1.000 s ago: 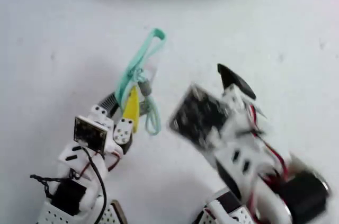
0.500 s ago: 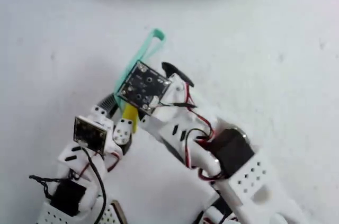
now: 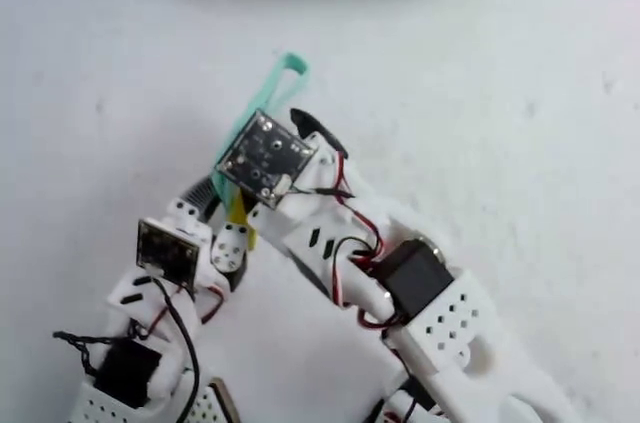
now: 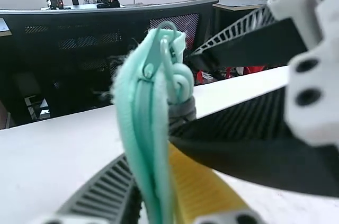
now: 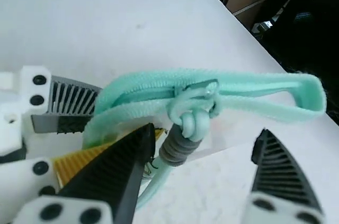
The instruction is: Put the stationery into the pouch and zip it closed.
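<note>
High view: left gripper (image 3: 222, 205) is clamped on the near end of the mint pouch (image 3: 285, 71), probably anchoring it on the table (image 3: 480, 93).
Left wrist view: the pouch edge stands pinched upright.
Right wrist view: right gripper (image 5: 206, 134), jaws apart, straddles the zip pull (image 5: 192, 118), apparently to grip it.

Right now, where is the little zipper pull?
In the right wrist view, the zipper pull hangs from the green pouch, inside the open right hand. The left hand grips the pouch close by.
</note>
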